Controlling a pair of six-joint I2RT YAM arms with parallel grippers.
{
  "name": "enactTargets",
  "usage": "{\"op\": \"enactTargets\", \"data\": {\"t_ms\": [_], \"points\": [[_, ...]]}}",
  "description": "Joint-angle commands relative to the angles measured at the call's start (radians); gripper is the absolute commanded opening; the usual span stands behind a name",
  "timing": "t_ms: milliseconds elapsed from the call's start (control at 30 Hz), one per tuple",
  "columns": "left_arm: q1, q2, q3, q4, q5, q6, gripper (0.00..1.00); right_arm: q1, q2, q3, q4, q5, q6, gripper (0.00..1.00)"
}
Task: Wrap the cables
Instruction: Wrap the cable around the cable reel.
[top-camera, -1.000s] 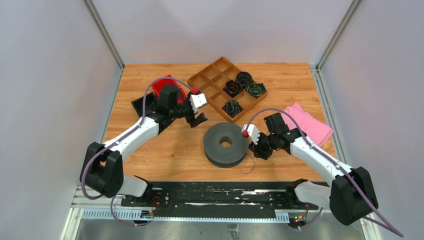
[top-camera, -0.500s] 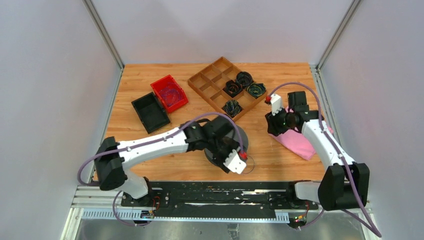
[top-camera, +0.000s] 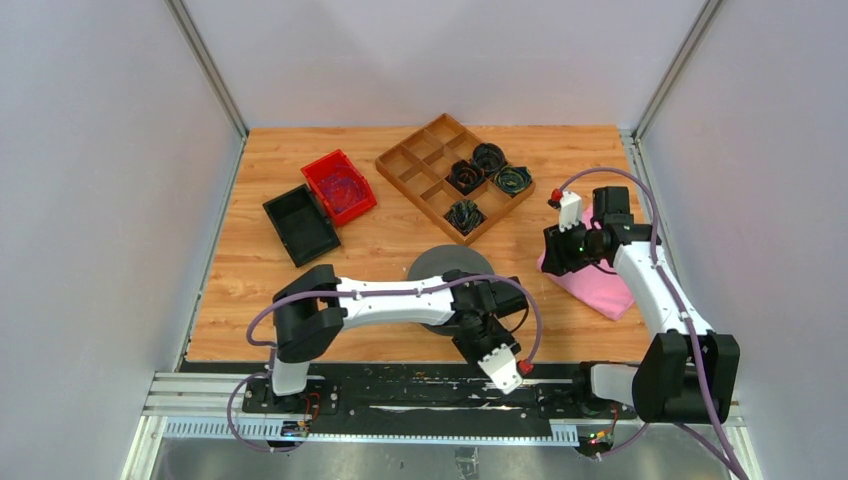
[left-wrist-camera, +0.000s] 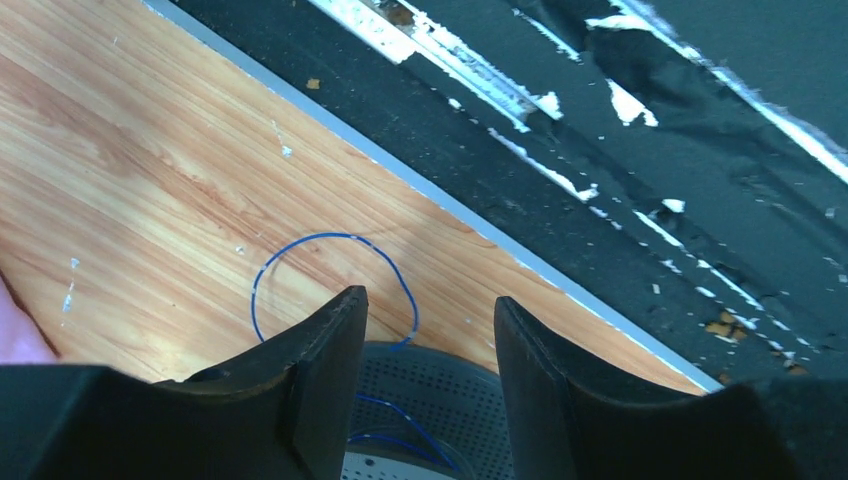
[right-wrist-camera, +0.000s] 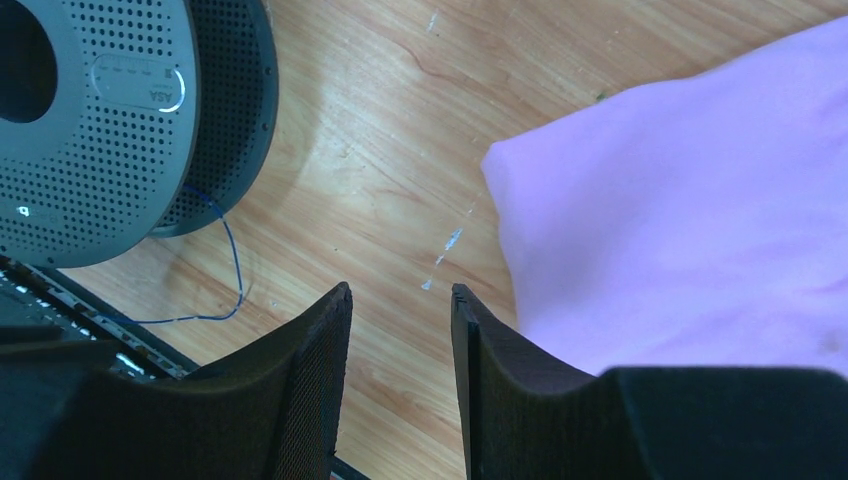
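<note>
A thin blue cable (left-wrist-camera: 330, 237) lies in a loop on the wood beside the table's near edge, with one end running up onto the grey perforated spool (left-wrist-camera: 440, 400). My left gripper (left-wrist-camera: 430, 300) hangs open over the spool's rim, just above that cable, with nothing between its fingers. From above, the left gripper (top-camera: 480, 338) reaches across the spool (top-camera: 445, 265). The right wrist view shows the same cable (right-wrist-camera: 235, 270) trailing off the spool (right-wrist-camera: 90, 130). My right gripper (right-wrist-camera: 400, 290) is open and empty beside the pink cloth (right-wrist-camera: 680, 200). Coiled cables (top-camera: 467, 177) fill several tray compartments.
The wooden divider tray (top-camera: 408, 157) sits at the back centre. A red bin (top-camera: 340, 187) and a black bin (top-camera: 300, 222) stand at the back left. The pink cloth (top-camera: 600, 285) lies at the right under the right gripper (top-camera: 553, 250). A black rail (left-wrist-camera: 620, 120) runs along the near edge.
The left arm swung from beside the red bin to the spool's near side, its jaws narrowing. The right arm left the spool and rose over the pink cloth, which now lies nearer.
</note>
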Motion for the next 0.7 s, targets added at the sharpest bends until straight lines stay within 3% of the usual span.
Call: {"op": "enactTargets", "data": {"t_ms": [0,433,667], "points": [[-0.018,0.058,0.077,-0.017,-0.064,0.025,0.54,-0.027,-0.014,-0.011,-0.036,-0.071,0.008,0.41],[-0.027,0.141,0.105,-0.017,-0.188,0.04,0.37,-0.044,-0.009,-0.01,-0.051,-0.122,-0.011,0.41],[-0.027,0.157,0.135,-0.018,-0.2,0.008,0.17,-0.046,-0.009,-0.01,-0.054,-0.127,-0.01,0.41]]}}
